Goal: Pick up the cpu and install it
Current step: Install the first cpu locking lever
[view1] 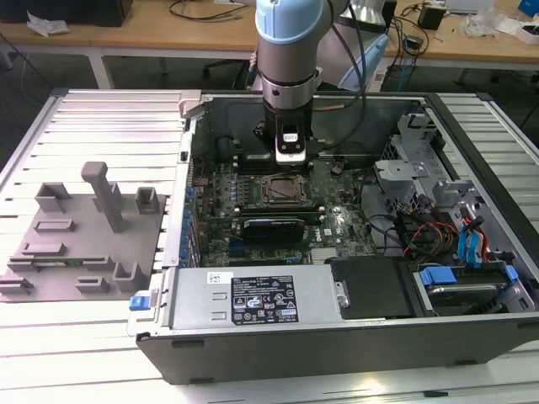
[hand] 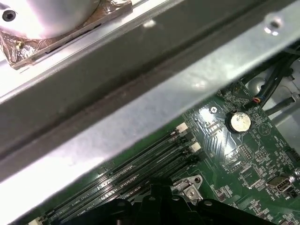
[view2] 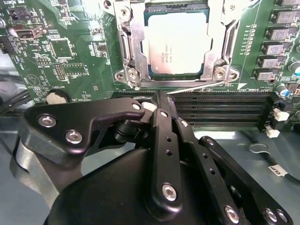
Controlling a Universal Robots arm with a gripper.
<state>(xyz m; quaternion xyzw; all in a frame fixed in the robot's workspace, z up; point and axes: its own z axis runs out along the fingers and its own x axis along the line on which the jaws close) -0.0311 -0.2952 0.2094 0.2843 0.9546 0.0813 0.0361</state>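
Setup is an open pc case (view1: pixel 337 345) lying flat on a slatted metal table (view1: pixel 67 337), taking up most of the middle and the exterior view's right. A gray molded fixture tray (view1: pixel 84 236) sits near the table's edge on the exterior view's left. Wooden desks (view1: pixel 152 34) with loose cables run along the back of the room. Inside the case, the power supply (view1: pixel 253 299) lies along the near wall and the green motherboard (view1: pixel 337 223) fills the middle.

The cpu (view2: pixel 176 42) is already sitting in the socket (view1: pixel 282 192) near the center of the motherboard. It lies flat with its silvery lid facing up and its edges square with the metal socket frame (view2: pixel 131 47). It's pretty much square, so I can't call a long axis.

The gripper (view2: pixel 161 99) hangs just beside the socket over the memory slots (view2: pixel 220 110), toward the case's far wall. Its fingers look clenched together on nothing, clear of the chip. The coin battery (hand: pixel 240 121) shows in both wrist views.
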